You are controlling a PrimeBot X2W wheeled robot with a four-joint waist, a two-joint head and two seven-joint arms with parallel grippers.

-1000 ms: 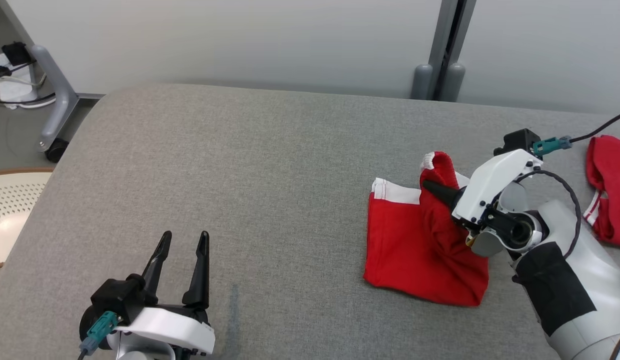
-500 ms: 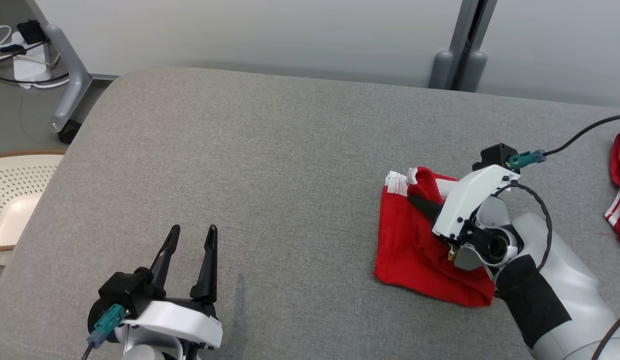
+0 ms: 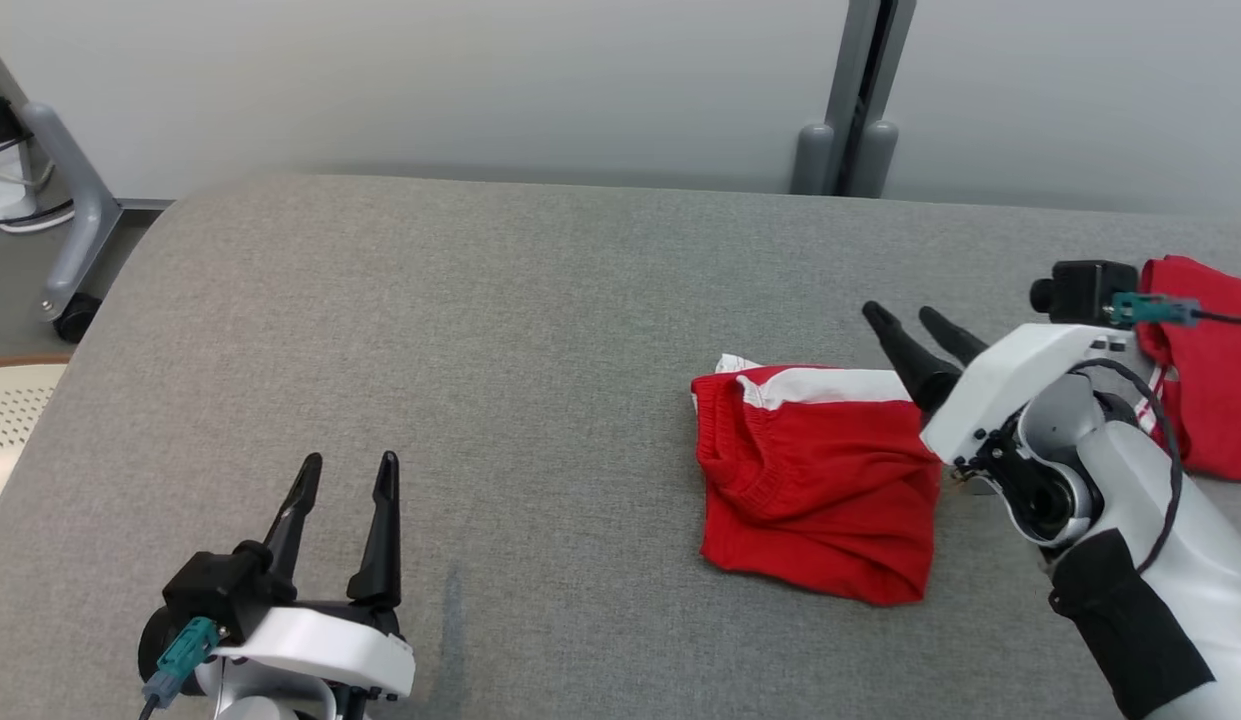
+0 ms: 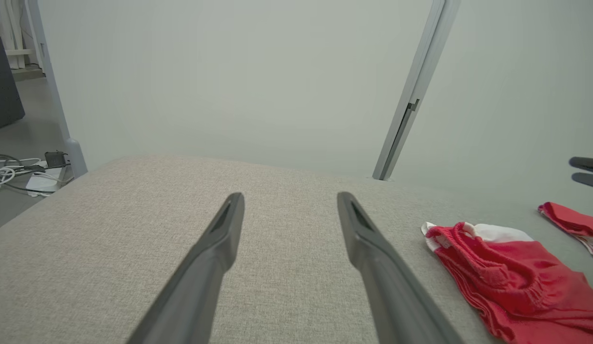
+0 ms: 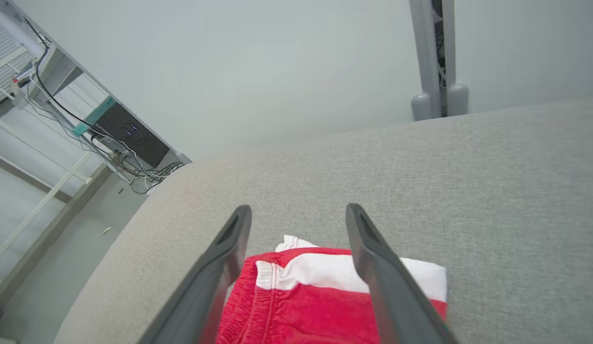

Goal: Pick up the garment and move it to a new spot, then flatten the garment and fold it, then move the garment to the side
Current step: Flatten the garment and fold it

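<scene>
The garment (image 3: 815, 480) is a pair of red shorts with white trim, lying folded on the grey table (image 3: 540, 330) right of centre. It also shows at the right of the left wrist view as the garment (image 4: 511, 282), and below my fingers in the right wrist view as the garment (image 5: 301, 296). My right gripper (image 3: 900, 318) hangs open above the garment's far right corner, holding nothing. My left gripper (image 3: 348, 463) stands open over bare table at the lower left, far from the garment. Its fingers (image 4: 220, 248) frame bare cloth surface.
A second red garment (image 3: 1205, 370) lies at the table's right edge, behind my right wrist. A grey post (image 3: 860, 90) rises behind the table. A wheeled stand leg (image 3: 65, 230) and cables sit on the floor at the left.
My right gripper has opened and let go of the garment, then lifted off it. The garment's raised part has dropped and it now lies flat. The head camera has shifted too.
</scene>
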